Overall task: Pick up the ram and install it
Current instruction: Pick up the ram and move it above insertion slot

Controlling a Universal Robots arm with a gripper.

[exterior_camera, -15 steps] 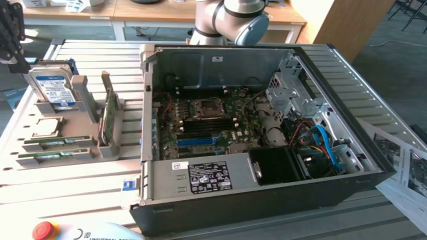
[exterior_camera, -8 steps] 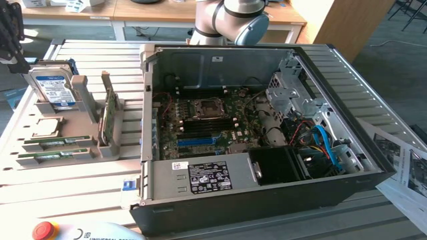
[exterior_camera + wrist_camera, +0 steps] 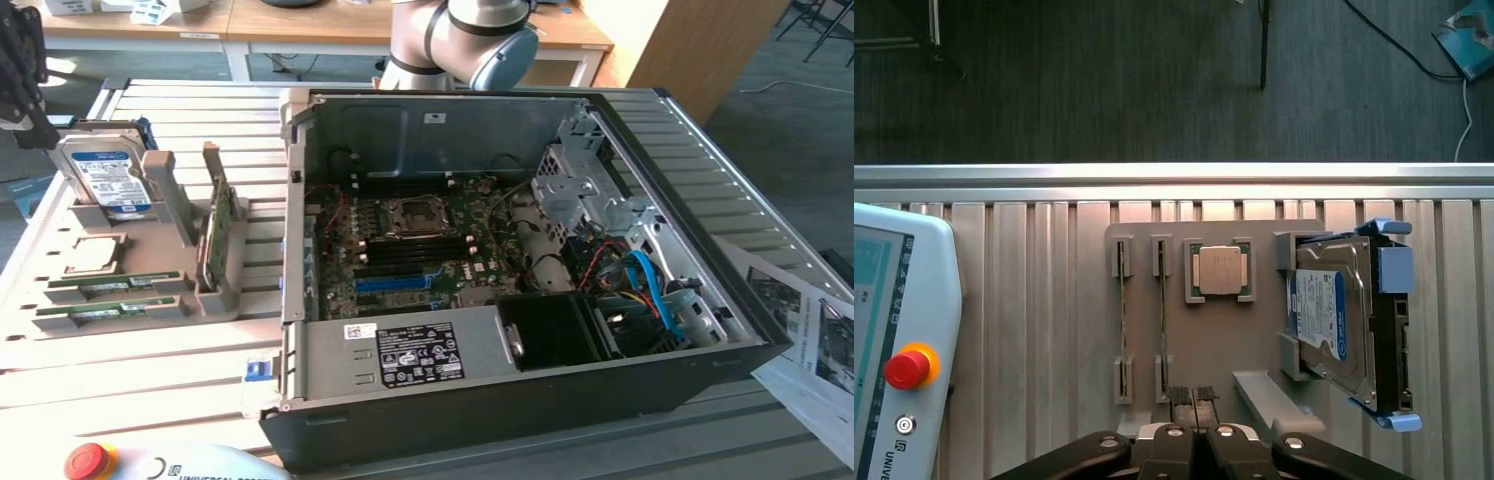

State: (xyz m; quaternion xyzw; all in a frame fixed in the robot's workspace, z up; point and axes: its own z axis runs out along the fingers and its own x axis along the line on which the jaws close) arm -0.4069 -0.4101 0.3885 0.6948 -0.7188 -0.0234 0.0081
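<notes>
The gripper [image 3: 1191, 397] is seen closed and empty, fingertips [image 3: 1179, 396] pressed together. 2 green sticks [image 3: 1122, 320] are held on edge, side by side, in slots at the edge of the grey holder [image 3: 1254, 340] farthest from the hard drive [image 3: 1324, 320], on the worktop [image 3: 1024, 300]. The ram [image 3: 1161, 320] beside the processor [image 3: 1219, 270] is judged the nearer: its near end lies just beside the gripper, and its long axis is aligned straight away from it.

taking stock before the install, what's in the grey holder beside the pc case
A ram stick, a second ram stick, a cpu, a blue-labelled hard drive and a green card standing on edge. The drive hides whatever lies beneath it.
</notes>
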